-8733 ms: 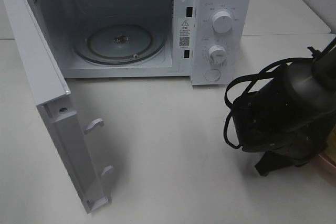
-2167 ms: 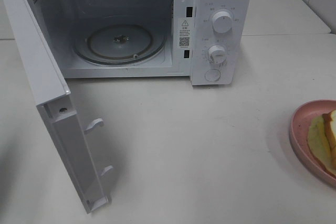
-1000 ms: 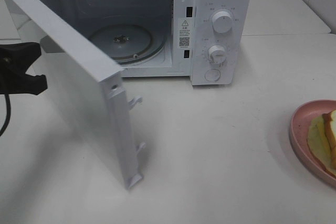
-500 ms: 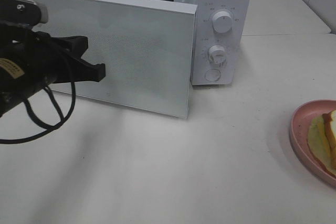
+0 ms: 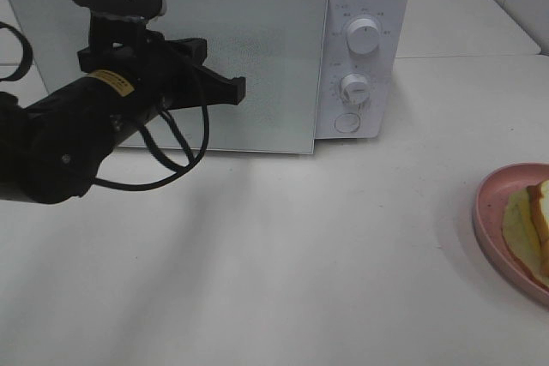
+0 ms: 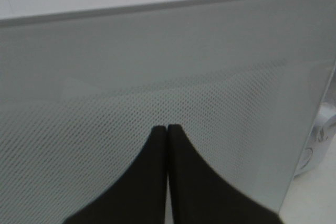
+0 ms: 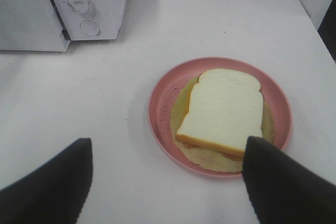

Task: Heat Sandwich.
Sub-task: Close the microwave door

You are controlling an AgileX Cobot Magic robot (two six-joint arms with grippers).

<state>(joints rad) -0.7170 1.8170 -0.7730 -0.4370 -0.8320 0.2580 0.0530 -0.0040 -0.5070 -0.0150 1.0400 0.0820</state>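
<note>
The sandwich [image 7: 223,108], white bread over a pale yellow filling, lies on a round pink plate [image 7: 157,103]; in the high view both sit at the table's right edge [image 5: 530,227]. My right gripper [image 7: 168,142] hovers open over the near side of the plate, holding nothing. The white microwave [image 5: 364,6] stands at the back. Its door [image 5: 283,57] is swung almost flat against the front. My left gripper [image 5: 236,90] is shut, its tips [image 6: 167,128] against the door's mesh panel [image 6: 157,66]. The microwave's inside is hidden.
Two dials [image 5: 362,36] and a round button [image 5: 346,123] sit on the microwave's right panel, also seen in the right wrist view [image 7: 79,1]. Bare white table [image 5: 326,246] lies between the microwave and the plate. The left arm's cable [image 5: 171,169] loops below it.
The microwave door has swung from wide open to nearly shut. My left gripper came in from the left and followed the door toward the microwave. The plate and sandwich stayed put.
</note>
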